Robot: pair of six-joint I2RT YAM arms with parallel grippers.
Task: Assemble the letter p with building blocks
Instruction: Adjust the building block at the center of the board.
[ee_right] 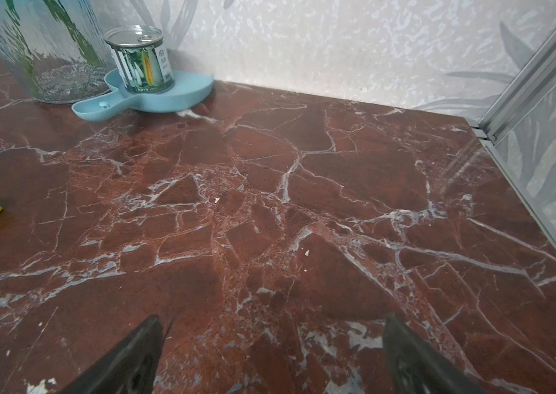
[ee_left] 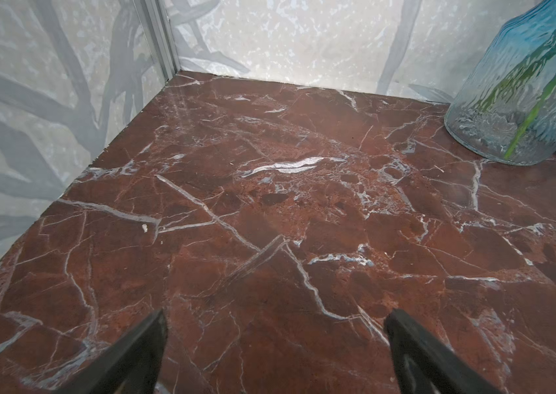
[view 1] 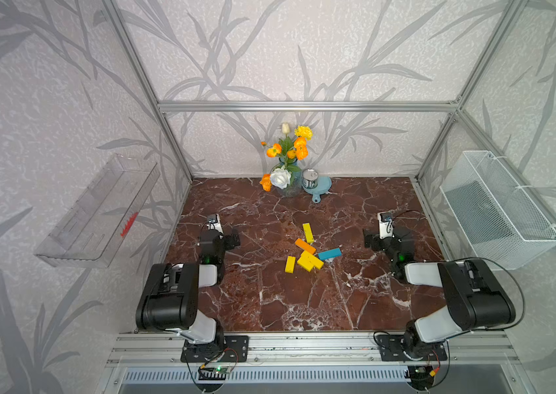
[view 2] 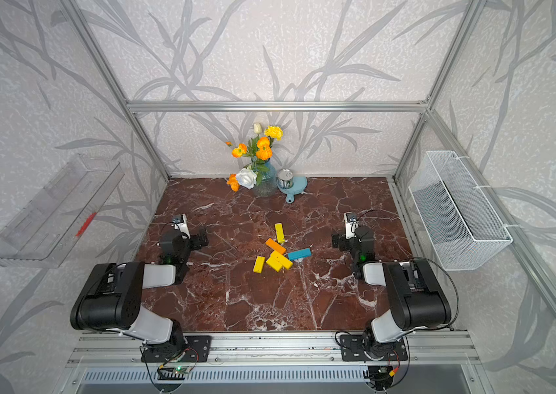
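Plainly spread wide: left claw (ee_left: 276, 317), dark fingers (ee_left: 133, 361) well apart above bare desk (ee_left: 269, 204), gripping nothing. Same at right claw (ee_right: 272, 321), agape and empty. Behind each, a wrist tipped toward the desk, a forearm reaching toward 12 o'clock, an elbow folded back high near the front rail (view 1: 304, 341). Left arm (view 1: 171, 300) at 9 o'clock of mid-desk, right arm (view 1: 471, 296) at 3 o'clock, both well apart from the bars.

Between them, near mid-desk, building blocks (view 1: 310, 261) in a loose heap, letter p not yet laid out. Counted: six. Four yellow: a far yellow bar (view 1: 308, 233) at the heap's 12 o'clock, a lone yellow bar (view 1: 290, 264) at 8 o'clock, an overlapping yellow pair (view 1: 314, 260) at 6 o'clock. One orange bar (view 1: 305, 246) just beside the far yellow bar. One blue bar (view 1: 330, 253) at 3 o'clock.

Farther out, at 12 o'clock by the back wall: one blue glass vase (view 1: 295, 189) of flowers, one tin can (ee_right: 140, 58) upright on one pale blue handled dish (ee_right: 181, 95). Printed label on the can, a corn cob pictured, lettering too small to read. On the side walls, one clear tray (view 1: 92, 218) at 9 o'clock, one white mesh basket (view 1: 498, 211) at 3 o'clock.
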